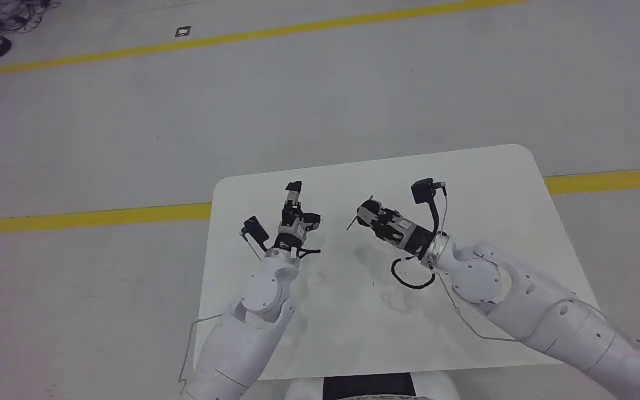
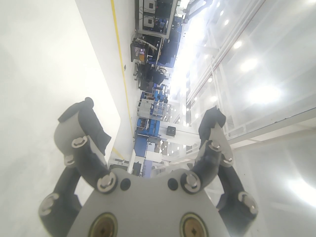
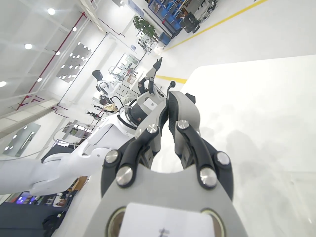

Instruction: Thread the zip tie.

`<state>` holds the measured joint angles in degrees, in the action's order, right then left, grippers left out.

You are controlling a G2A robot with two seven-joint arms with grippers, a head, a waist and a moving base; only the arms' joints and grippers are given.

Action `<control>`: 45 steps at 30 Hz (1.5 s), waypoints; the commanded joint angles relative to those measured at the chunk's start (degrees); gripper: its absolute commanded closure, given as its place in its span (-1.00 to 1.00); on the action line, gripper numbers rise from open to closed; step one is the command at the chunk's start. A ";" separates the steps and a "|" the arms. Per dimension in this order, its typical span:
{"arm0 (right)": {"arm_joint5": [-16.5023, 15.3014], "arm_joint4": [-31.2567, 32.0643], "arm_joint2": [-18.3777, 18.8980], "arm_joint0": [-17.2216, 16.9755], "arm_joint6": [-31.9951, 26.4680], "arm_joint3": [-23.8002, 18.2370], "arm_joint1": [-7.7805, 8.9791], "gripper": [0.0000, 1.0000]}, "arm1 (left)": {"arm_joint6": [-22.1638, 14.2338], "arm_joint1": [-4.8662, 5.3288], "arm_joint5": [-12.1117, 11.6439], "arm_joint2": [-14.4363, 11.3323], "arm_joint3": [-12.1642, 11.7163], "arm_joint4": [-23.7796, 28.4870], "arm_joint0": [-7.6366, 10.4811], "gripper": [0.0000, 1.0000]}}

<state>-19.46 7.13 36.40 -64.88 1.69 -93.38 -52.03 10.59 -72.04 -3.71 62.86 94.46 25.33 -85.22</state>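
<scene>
Right gripper clenched on zip tie, left gripper released. We reckon it's light, springy: pinch near the free end.

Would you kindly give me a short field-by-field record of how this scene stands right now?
surface: white table
left gripper: open, nothing between its fingers, over the table
right gripper: shut on a thin black zip tie, whose end sticks out past the fingertips
spacing: the right gripper points toward the left one, the left toward the far table edge, apart
threading: no closed loop to be seen; the step looks not yet done
</scene>
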 commanded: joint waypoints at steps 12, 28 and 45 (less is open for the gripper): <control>-0.02 -18.33 5.27 -3.52 -6.78 1.57 -2.18 1.00 | -18.83 0.27 -15.77 -1.54 -4.92 -6.68 0.40 -1.00; -0.02 -21.53 7.47 -4.38 -11.90 3.38 -4.05 1.00 | -27.82 0.14 -15.77 -1.41 -4.13 -3.41 0.77 -1.00; -0.02 -19.01 7.64 -4.60 -11.25 6.65 -6.95 1.00 | -43.33 0.54 -15.77 2.80 -2.52 2.12 -0.54 -1.00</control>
<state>-19.48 -11.88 44.04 -69.48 -9.58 -86.72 -58.98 -32.75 -71.50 -19.48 65.66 91.95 27.43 -85.76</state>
